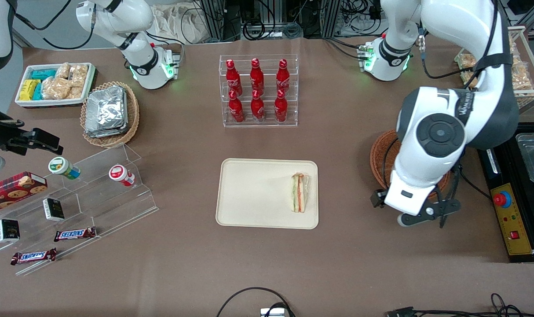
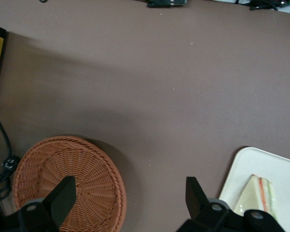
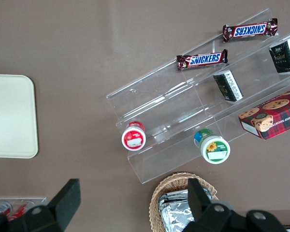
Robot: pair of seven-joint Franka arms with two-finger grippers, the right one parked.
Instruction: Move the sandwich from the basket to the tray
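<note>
- A brown table (image 1: 346, 145) holds a cream tray (image 1: 249, 193) near its middle.
- The sandwich (image 1: 299, 192) lies on the tray, at its edge nearest the working arm.
- The gripper (image 2: 130, 198) hangs spread wide and empty above bare tabletop, between tray and basket (image 2: 94, 179).

Partly hidden things
The working arm covers much of the basket (image 1: 380, 155) (front view); the gripper (image 2: 130, 200) bases are cut off.
</note>
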